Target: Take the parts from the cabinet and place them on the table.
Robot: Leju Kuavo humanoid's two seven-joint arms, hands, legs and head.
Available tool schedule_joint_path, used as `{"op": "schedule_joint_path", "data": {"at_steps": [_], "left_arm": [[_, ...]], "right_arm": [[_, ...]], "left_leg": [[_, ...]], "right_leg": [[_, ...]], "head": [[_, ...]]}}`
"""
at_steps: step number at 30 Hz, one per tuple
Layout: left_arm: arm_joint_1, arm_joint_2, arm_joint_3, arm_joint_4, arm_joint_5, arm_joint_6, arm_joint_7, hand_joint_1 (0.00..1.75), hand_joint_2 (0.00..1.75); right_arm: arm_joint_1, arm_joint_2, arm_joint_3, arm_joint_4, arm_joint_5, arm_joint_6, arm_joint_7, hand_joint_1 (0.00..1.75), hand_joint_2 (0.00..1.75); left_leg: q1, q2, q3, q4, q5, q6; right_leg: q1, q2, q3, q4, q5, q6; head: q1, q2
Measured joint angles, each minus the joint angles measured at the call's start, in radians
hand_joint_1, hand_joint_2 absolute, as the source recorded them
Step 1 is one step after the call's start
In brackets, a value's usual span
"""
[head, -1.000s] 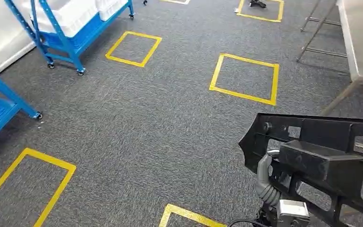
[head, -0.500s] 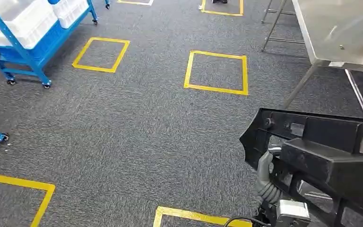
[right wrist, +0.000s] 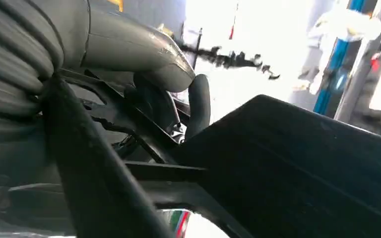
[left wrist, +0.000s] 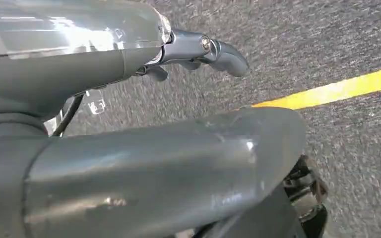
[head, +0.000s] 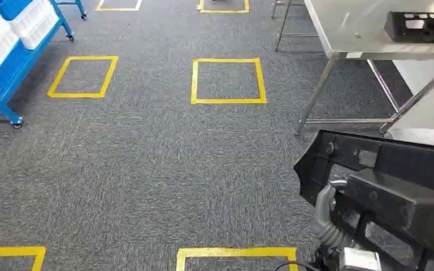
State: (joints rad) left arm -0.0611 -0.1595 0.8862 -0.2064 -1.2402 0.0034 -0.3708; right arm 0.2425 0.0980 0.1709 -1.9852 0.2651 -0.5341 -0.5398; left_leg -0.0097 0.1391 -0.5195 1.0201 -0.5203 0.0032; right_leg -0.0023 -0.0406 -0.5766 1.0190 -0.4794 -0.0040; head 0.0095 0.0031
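Note:
A large black plastic part [head: 393,189] with ribs and cut-outs hangs low at the right of the head view, and my right hand [head: 323,213] grips it from below. The right wrist view shows that hand [right wrist: 129,47] with its dark fingers [right wrist: 199,101] wrapped round a bar of the part [right wrist: 302,168]. A steel table [head: 350,28] stands ahead at the right, with another black part [head: 421,25] lying on it. My left hand [left wrist: 154,163] hangs over the carpet, its fingers [left wrist: 221,51] apart and holding nothing.
A blue wheeled rack [head: 3,62] with white bins stands at the far left. Yellow tape squares [head: 228,81] mark the grey carpet. The table's legs and cross bars [head: 316,93] reach down to the floor at the right.
The camera has turned right: the rack slid off to the left and the table with its black part came into view. My right hand still holds the part.

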Motion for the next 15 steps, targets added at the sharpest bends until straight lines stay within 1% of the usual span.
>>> {"op": "schedule_joint_path", "data": {"at_steps": [1, 2, 3, 4, 5, 6, 7, 8, 9, 10, 11, 12, 13, 14, 15], "left_arm": [[0.0, 0.0, -0.002, 0.0, 0.0, 0.0, 0.0, 0.0, 0.0], [0.001, 0.0, -0.005, 0.0, 0.0, 0.0, 0.0, 0.0, 0.0], [0.003, 0.0, -0.005, 0.0, 0.0, 0.0, 0.0, 0.0, 0.0], [0.005, 0.0, -0.006, 0.0, 0.0, 0.0, 0.0, 0.0, 0.0], [0.006, 0.0, -0.006, 0.0, 0.0, 0.0, 0.0, 0.0, 0.0], [0.008, 0.0, -0.007, 0.0, 0.0, 0.0, 0.002, 0.0, 0.0], [0.009, 0.0, -0.008, 0.0, 0.0, 0.0, 0.002, 0.0, 0.0], [0.009, 0.0, -0.009, 0.0, 0.0, 0.0, 0.002, 0.0, 0.0], [0.008, 0.0, -0.01, 0.0, 0.0, 0.0, 0.003, 0.0, 0.0], [0.008, 0.0, -0.01, 0.0, 0.0, 0.0, 0.002, 0.0, 0.0], [0.01, 0.0, -0.01, 0.0, 0.0, 0.0, 0.003, 0.0, 0.0], [0.008, 0.0, -0.01, 0.0, 0.0, 0.001, 0.003, 0.0, 0.0], [0.006, 0.0, -0.011, 0.0, -0.002, 0.001, 0.003, 0.0, 0.0], [0.005, 0.002, -0.012, 0.0, -0.006, 0.001, 0.004, 0.0, 0.0], [0.004, 0.0, -0.012, 0.0, -0.007, 0.002, 0.005, 0.0, 0.0]], "right_arm": [[0.003, 0.0, -0.001, -0.002, 0.0, 0.0, 0.0, 1.75, 1.75], [0.0, 0.0, -0.001, -0.004, 0.0, 0.0, 0.0, 1.75, 1.75], [-0.001, 0.0, -0.001, -0.004, 0.0, 0.0, 0.0, 1.75, 1.75], [0.0, 0.0, -0.002, -0.004, 0.0, 0.001, 0.0, 1.75, 1.75], [0.001, 0.0, -0.002, -0.004, 0.0, 0.001, 0.0, 1.75, 1.75], [0.002, 0.0, -0.002, -0.004, 0.0, 0.001, 0.0, 1.75, 1.75], [0.002, 0.0, -0.002, -0.004, 0.0, 0.001, 0.0, 1.75, 1.75], [0.002, 0.0, -0.002, -0.004, 0.0, 0.0, 0.0, 1.75, 1.75], [0.003, 0.0, -0.002, -0.004, 0.0, 0.001, 0.0, 1.75, 1.75], [0.002, 0.0, -0.002, -0.004, 0.0, 0.001, 0.0, 1.75, 1.75], [0.001, 0.0, -0.002, -0.004, 0.0, 0.001, 0.0, 1.75, 1.75], [0.002, 0.0, -0.002, -0.004, -0.001, 0.0, 0.0, 1.75, 1.75], [0.004, 0.0, -0.002, -0.006, 0.0, 0.0, 0.0, 1.75, 1.75], [0.006, 0.0, -0.002, -0.007, -0.001, 0.0, 0.0, 1.75, 1.75], [0.008, 0.0, -0.003, -0.009, -0.001, -0.002, 0.0, 1.75, 1.75]], "left_leg": [[0.009, -0.044, -0.003, 0.016, -0.015, -0.005], [0.011, -0.087, -0.023, 0.059, -0.046, -0.008], [0.014, -0.111, -0.057, 0.134, -0.088, -0.01], [0.014, -0.122, -0.096, 0.219, -0.125, -0.012], [0.015, -0.128, -0.131, 0.287, -0.145, -0.014], [0.015, -0.129, -0.146, 0.312, -0.139, -0.014], [0.017, -0.13, -0.139, 0.286, -0.105, -0.015], [0.019, -0.133, -0.116, 0.225, -0.06, -0.014], [0.022, -0.141, -0.081, 0.142, -0.012, -0.013], [0.027, -0.173, -0.049, 0.061, 0.026, -0.013], [0.027, -0.216, -0.04, 0.036, 0.011, -0.011], [0.03, -0.212, -0.036, 0.031, 0.012, -0.006], [0.024, -0.203, -0.038, 0.03, 0.013, 0.0], [0.021, -0.194, -0.038, 0.029, 0.015, 0.007], [0.023, -0.182, -0.037, 0.02, 0.021, 0.016]], "right_leg": [[-0.004, 0.009, 0.002, -0.004, 0.003, -0.005], [-0.005, 0.019, 0.002, -0.004, 0.004, -0.011], [-0.005, 0.03, 0.001, -0.004, 0.005, -0.016], [-0.004, 0.042, 0.001, -0.004, 0.005, -0.017], [-0.004, 0.057, 0.001, -0.002, 0.005, -0.018], [-0.004, 0.071, 0.001, 0.0, 0.005, -0.018], [-0.004, 0.088, 0.002, 0.003, 0.004, -0.017], [-0.005, 0.102, 0.002, 0.005, 0.003, -0.016], [-0.006, 0.116, 0.004, 0.009, 0.001, -0.013], [-0.007, 0.128, 0.002, 0.014, -0.002, -0.008], [-0.002, 0.139, -0.004, 0.022, -0.005, -0.002], [-0.006, 0.151, -0.011, 0.023, -0.003, 0.004], [-0.009, 0.158, -0.016, 0.02, 0.001, 0.011], [-0.012, 0.167, -0.017, 0.016, 0.006, 0.019], [-0.011, 0.178, -0.021, 0.015, 0.009, 0.026]], "head": [[0.0, 0.0], [-0.008, 0.0], [-0.008, 0.0], [-0.009, 0.0], [-0.008, 0.0], [-0.008, 0.0], [-0.009, 0.0], [-0.009, 0.0], [-0.008, 0.0], [-0.008, 0.0], [-0.01, 0.0], [-0.009, 0.0], [-0.01, 0.0], [-0.011, 0.0], [-0.011, 0.0]]}}
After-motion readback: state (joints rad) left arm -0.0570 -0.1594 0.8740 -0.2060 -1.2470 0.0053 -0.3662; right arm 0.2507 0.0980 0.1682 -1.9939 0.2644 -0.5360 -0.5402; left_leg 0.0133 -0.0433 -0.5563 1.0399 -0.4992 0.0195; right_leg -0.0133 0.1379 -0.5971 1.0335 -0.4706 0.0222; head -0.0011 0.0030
